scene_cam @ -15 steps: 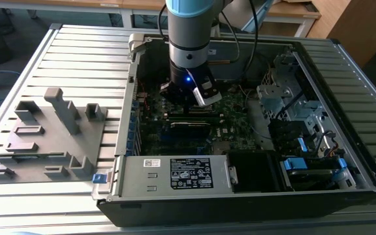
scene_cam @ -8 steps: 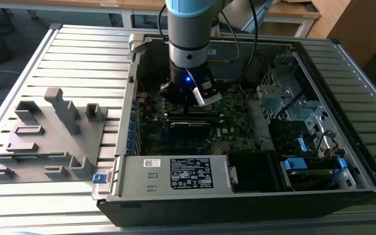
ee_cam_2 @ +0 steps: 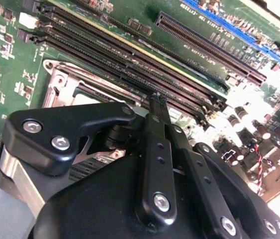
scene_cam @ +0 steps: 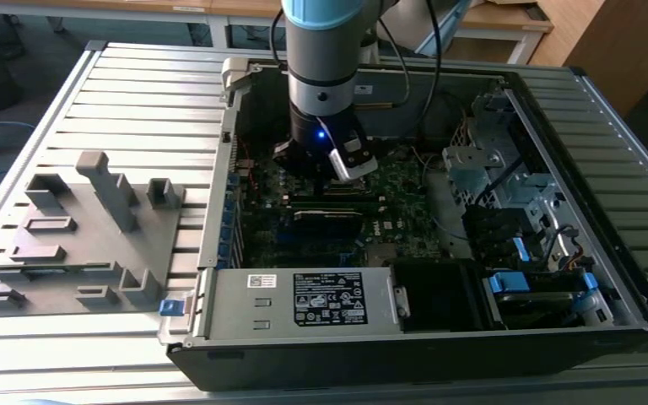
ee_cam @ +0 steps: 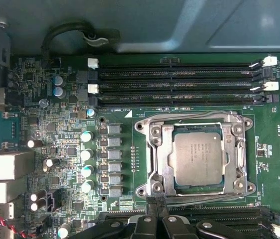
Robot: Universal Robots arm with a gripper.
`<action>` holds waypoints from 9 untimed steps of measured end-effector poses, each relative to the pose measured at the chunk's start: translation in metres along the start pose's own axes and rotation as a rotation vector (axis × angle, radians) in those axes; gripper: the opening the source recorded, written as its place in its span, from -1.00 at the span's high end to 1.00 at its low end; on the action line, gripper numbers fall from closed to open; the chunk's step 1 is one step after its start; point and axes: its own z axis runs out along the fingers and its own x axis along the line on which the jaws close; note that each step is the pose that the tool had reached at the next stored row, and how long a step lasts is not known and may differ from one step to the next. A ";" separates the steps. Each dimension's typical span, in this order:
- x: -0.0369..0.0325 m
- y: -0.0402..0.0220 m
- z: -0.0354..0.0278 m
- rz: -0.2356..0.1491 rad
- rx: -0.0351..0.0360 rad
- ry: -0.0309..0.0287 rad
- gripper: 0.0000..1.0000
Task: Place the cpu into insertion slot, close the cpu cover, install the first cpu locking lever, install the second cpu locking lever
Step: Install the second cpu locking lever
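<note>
The cpu (ee_cam: 197,158), a dull silver square, lies flat in the insertion slot (ee_cam: 142,191) on the green motherboard. The cpu cover (ee_cam: 160,149), a silvery frame plate, lies down around the chip. A thin wire lever (ee_cam: 209,198) runs along the slot's edge nearest my gripper. My gripper (ee_cam: 154,204) has its black fingers together, the tip at that edge of the slot. In the second wrist view the gripper (ee_cam_2: 155,102) is shut, its tip between the slot's metal frame (ee_cam_2: 62,84) and the long memory slots. In the exterior view the arm (scene_cam: 321,84) reaches down into the open computer case.
Long black memory slots (ee_cam: 179,82) flank the socket on two sides. A row of capacitors (ee_cam: 87,159) and rear ports (ee_cam: 5,169) stand beside it. The power supply with its label (scene_cam: 324,299) and a drive cage (scene_cam: 504,169) crowd the case. A grey fixture (scene_cam: 77,236) sits at the exterior view's left.
</note>
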 end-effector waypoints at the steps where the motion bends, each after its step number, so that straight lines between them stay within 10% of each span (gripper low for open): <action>1: 0.0002 0.0002 0.0002 0.000 -0.0001 0.0001 0.79; 9: 0.0019 0.0004 0.0007 0.001 -0.0145 0.0005 0.79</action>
